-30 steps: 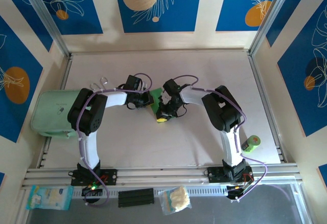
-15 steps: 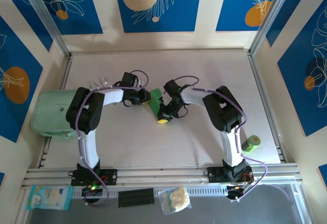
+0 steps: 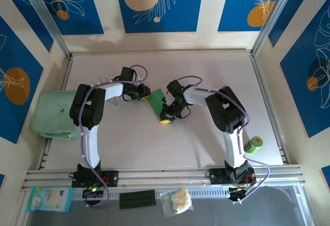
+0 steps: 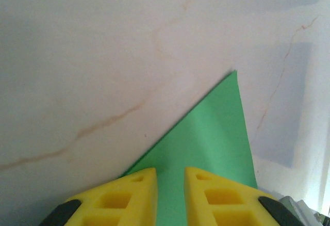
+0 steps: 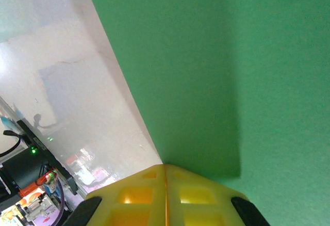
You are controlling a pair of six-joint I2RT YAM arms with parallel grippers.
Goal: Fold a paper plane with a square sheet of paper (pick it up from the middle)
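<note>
Here, the thin bright green square sheet of paper (image 3: 154,101) stands tilted on the pale table (image 3: 206,133), the left gripper (image 4: 170,172) narrowly parted over one corner, the right gripper (image 5: 165,166) closed at its edge; light, limp and crease-prone, it probably needs a gentle mid-sheet pinch.

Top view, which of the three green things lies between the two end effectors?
The bright green sheet, mid-table; the pale pouch sits at the left edge, the small roll far right.
</note>
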